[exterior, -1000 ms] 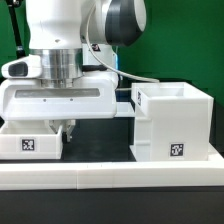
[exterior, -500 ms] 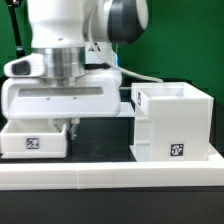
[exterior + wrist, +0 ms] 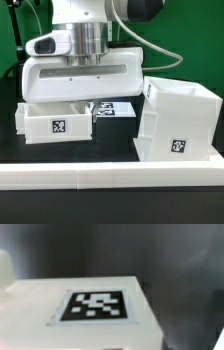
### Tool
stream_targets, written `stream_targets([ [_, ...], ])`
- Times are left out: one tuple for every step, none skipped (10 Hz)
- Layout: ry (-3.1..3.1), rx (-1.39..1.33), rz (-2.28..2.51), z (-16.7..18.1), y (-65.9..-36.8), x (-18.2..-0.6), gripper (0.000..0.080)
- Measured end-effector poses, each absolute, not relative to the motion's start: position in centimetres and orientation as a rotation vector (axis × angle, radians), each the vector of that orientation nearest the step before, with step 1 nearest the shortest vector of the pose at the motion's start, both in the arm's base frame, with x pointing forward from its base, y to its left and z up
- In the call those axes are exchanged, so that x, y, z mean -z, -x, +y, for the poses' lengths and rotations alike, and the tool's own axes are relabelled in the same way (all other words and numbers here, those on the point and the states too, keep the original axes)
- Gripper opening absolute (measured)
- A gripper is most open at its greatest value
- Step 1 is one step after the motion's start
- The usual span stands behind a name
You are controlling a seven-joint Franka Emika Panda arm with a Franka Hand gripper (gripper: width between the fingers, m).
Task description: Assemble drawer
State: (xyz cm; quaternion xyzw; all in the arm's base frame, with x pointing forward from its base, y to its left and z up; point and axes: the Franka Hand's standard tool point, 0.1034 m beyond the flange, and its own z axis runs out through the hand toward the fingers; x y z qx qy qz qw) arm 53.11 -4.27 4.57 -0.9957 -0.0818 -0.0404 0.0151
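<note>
A small white tray (image 3: 55, 125) with a black-and-white tag on its front hangs tilted, off the black table, at the exterior view's left. My gripper (image 3: 82, 103) reaches down into it from above and is shut on its wall; one fingertip is hidden inside the tray. The tall white box shell (image 3: 180, 122), open at the top and tagged on its front, stands at the exterior view's right, a small gap away from the tray. The wrist view's lower left is filled by the tray's white tagged face (image 3: 35, 308), blurred. A second tray is out of view.
The marker board (image 3: 112, 108) lies flat on the table behind the tray and the shell. The long low white border rail (image 3: 110, 176) runs along the front. A green backdrop stands behind the arm.
My gripper has risen and moved toward the exterior view's right, lifting the tray off the table toward the box shell. The marker board has come into sight behind it.
</note>
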Motion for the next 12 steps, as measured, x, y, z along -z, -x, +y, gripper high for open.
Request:
stream_targets([
  [3.09, 0.127, -0.383, -4.4, -53.1, -4.6, 0.0041],
  [3.076, 0.124, -0.512, -5.0, -53.0, -4.4, 0.0041],
  [3.058, 0.121, -0.669, -5.3, -52.9, -4.2, 0.0041],
  [3.041, 0.127, -0.802, -5.5, -52.9, -4.1, 0.0041],
  [2.99, 0.116, -1.0, -6.0, -52.7, -3.8, 0.0041],
  [2.959, 0.111, -1.109, -6.4, -52.6, -3.7, 0.0042],
  [2.96, 0.126, -1.129, -6.4, -52.7, -3.8, 0.0042],
  [2.921, 0.117, -1.241, -6.5, -52.7, -3.7, 0.0042],
  [2.895, 0.112, -1.31, -6.6, -52.6, -3.7, 0.0042],
  [2.848, 0.103, -1.427, -6.8, -52.6, -3.6, 0.0042],
  [2.8, 0.089, -1.535, -6.7, -52.6, -3.6, 0.0042],
  [2.715, 0.063, -1.7, -6.2, -52.5, -3.4, 0.0042],
])
